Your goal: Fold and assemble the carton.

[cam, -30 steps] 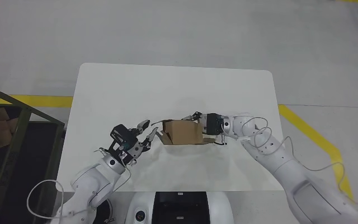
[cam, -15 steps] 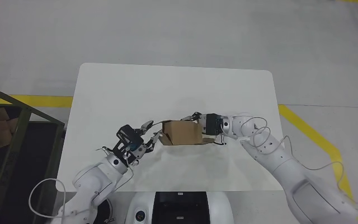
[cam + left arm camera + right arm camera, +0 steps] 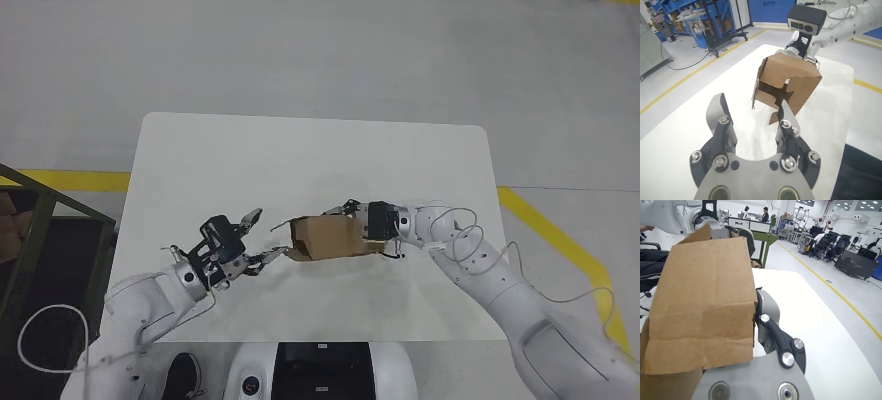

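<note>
The carton (image 3: pixel 327 237) is at the middle of the table (image 3: pixel 300 160), its half-folded end toward the left gripper (image 3: pixel 262 236). That gripper is spread wide, one fingertip at a loose flap. The right gripper (image 3: pixel 358 230) pinches the carton's other end, its arm reaching in low.

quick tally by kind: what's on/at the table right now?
Cartons: 1, the brown carton, part-folded, flaps loose.
Pincers: 2, the left pincer open beside the carton's flap end, the right pincer gripping the other end.
Tables: 1, the white table.
Total: 4
</note>
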You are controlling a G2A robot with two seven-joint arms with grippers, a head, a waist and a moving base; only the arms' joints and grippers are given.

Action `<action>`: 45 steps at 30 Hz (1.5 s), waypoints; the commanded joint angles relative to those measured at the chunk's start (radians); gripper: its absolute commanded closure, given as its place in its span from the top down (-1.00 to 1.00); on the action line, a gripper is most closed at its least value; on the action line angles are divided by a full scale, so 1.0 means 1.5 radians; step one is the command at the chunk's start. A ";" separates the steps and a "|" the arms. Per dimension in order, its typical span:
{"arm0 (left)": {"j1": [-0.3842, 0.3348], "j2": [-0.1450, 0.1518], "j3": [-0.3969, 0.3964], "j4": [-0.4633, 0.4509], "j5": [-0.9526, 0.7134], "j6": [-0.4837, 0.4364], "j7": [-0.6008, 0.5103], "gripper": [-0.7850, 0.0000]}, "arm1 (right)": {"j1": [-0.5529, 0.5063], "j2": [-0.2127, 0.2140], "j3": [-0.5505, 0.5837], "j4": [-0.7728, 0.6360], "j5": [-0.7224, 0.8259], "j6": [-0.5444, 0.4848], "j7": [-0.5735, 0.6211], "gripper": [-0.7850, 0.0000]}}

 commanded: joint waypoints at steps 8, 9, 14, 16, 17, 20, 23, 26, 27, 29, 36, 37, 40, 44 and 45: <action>-0.039 0.033 -0.068 -0.012 -0.092 -0.165 -0.106 1.00 | 0.003 -0.004 -0.001 0.007 0.006 -0.004 0.005 -1.00; -0.039 0.037 -0.069 -0.012 -0.098 -0.165 -0.111 1.00 | 0.004 -0.004 -0.001 0.008 0.006 -0.005 0.005 -1.00; -0.040 0.060 -0.073 -0.019 -0.098 -0.165 -0.105 1.00 | 0.005 -0.003 -0.003 0.000 0.003 -0.002 0.001 -1.00; -0.040 0.062 -0.076 -0.017 -0.092 -0.165 -0.102 1.00 | 0.006 0.000 -0.004 0.001 0.003 -0.002 0.001 -1.00; -0.040 0.062 -0.076 -0.017 -0.092 -0.165 -0.102 1.00 | 0.006 0.001 -0.004 -0.001 0.003 -0.002 0.002 -1.00; -0.040 0.062 -0.076 -0.017 -0.092 -0.165 -0.102 1.00 | 0.006 0.004 -0.003 -0.001 0.006 -0.003 0.003 -1.00; -0.040 0.062 -0.076 -0.017 -0.092 -0.165 -0.102 1.00 | 0.005 0.006 -0.001 0.000 0.011 -0.001 0.001 -1.00; -0.040 0.062 -0.076 -0.017 -0.092 -0.165 -0.102 1.00 | 0.008 0.006 -0.003 0.000 0.015 -0.008 0.008 -1.00; -0.040 0.062 -0.076 -0.017 -0.092 -0.165 -0.102 1.00 | 0.008 0.006 -0.003 0.000 0.015 -0.008 0.008 -1.00; -0.038 0.061 -0.067 -0.013 -0.101 -0.160 -0.095 1.00 | 0.008 0.006 -0.003 0.000 0.015 -0.008 0.008 -1.00; -0.086 0.067 -0.011 0.043 -0.123 -0.165 -0.104 1.00 | 0.008 0.006 -0.003 0.000 0.015 -0.008 0.008 -1.00; -0.096 0.068 -0.004 0.054 -0.130 -0.165 -0.103 1.00 | 0.008 0.006 -0.003 0.000 0.015 -0.008 0.008 -1.00; -0.127 0.075 0.009 0.084 -0.138 -0.165 -0.103 1.00 | 0.008 0.006 -0.003 0.000 0.015 -0.008 0.008 -1.00; -0.154 0.083 0.036 0.096 -0.139 -0.165 -0.093 1.00 | 0.008 0.006 -0.003 0.000 0.015 -0.008 0.008 -1.00; -0.159 0.085 0.040 0.099 -0.142 -0.165 -0.089 1.00 | 0.008 0.006 -0.003 0.000 0.015 -0.008 0.008 -1.00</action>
